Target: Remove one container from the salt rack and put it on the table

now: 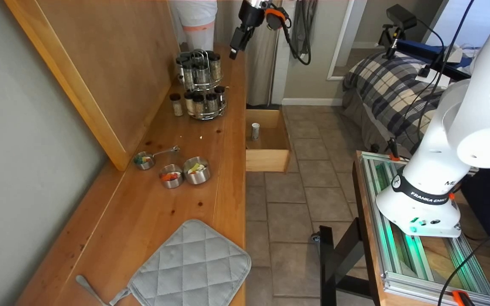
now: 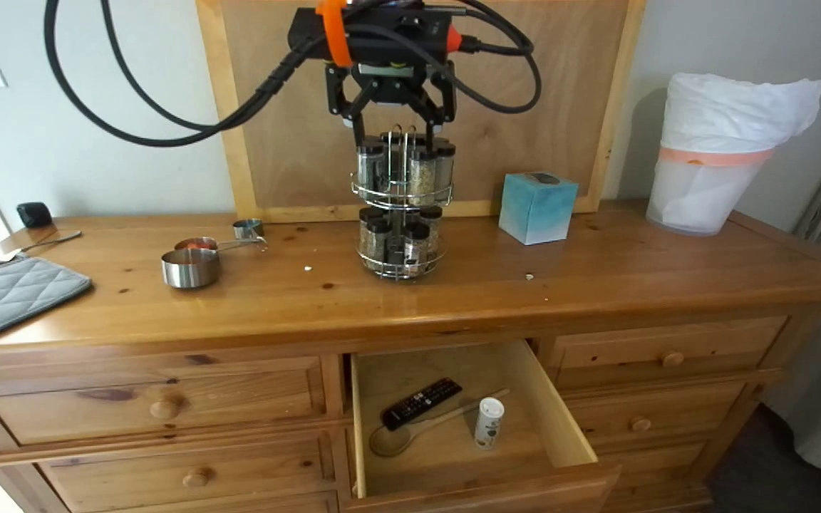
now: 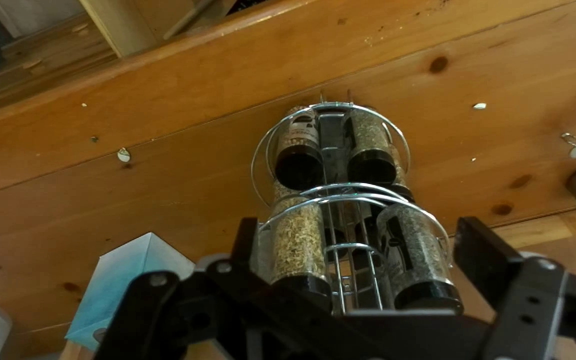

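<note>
The salt rack [image 1: 205, 115] is a two-tier round wire rack full of dark-capped glass jars on the wooden table [image 1: 143, 221]. It shows in both exterior views [image 2: 400, 273] and in the wrist view [image 3: 363, 198]. One jar [image 1: 176, 106] stands upright on the table beside the rack in an exterior view. My gripper [image 1: 233, 54] is open and empty at upper-tier height, on the drawer side of the rack. In the wrist view my gripper [image 3: 365, 245] has its fingers on either side of a yellowish-filled jar [image 3: 299, 240] and a grey-filled jar [image 3: 415, 247], touching neither visibly.
An open drawer [image 2: 482, 477] below holds a remote [image 2: 421, 403], a wooden spoon [image 2: 390, 440] and a white canister [image 2: 488, 422]. A blue tissue box [image 2: 539, 208], a white bin [image 2: 695, 185], metal measuring cups [image 2: 191, 268] and a grey quilted mat [image 1: 194, 267] are around.
</note>
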Motion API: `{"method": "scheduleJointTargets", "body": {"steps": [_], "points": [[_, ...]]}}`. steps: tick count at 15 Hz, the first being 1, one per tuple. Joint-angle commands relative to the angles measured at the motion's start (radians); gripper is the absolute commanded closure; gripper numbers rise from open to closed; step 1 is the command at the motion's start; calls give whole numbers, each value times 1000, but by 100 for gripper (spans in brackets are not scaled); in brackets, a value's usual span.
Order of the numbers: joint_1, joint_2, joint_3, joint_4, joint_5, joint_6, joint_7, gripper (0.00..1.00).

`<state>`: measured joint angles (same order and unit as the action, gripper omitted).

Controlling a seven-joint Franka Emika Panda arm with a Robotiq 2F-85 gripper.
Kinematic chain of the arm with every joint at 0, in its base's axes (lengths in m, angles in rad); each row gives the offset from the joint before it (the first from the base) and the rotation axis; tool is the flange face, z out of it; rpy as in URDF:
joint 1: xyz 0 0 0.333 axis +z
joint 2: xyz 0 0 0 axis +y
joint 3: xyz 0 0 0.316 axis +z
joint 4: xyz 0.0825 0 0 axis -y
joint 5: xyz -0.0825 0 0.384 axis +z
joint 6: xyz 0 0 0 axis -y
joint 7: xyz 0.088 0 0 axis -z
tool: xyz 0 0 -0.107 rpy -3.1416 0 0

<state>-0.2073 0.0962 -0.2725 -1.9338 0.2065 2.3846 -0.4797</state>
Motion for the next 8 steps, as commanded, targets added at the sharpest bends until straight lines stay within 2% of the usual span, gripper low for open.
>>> {"method": "scheduleJointTargets", "body": {"steps": [1,8], "points": [[-35,48,32,14,35,70,-13,0],[-97,122,77,54,111,122,-56,0]]}}
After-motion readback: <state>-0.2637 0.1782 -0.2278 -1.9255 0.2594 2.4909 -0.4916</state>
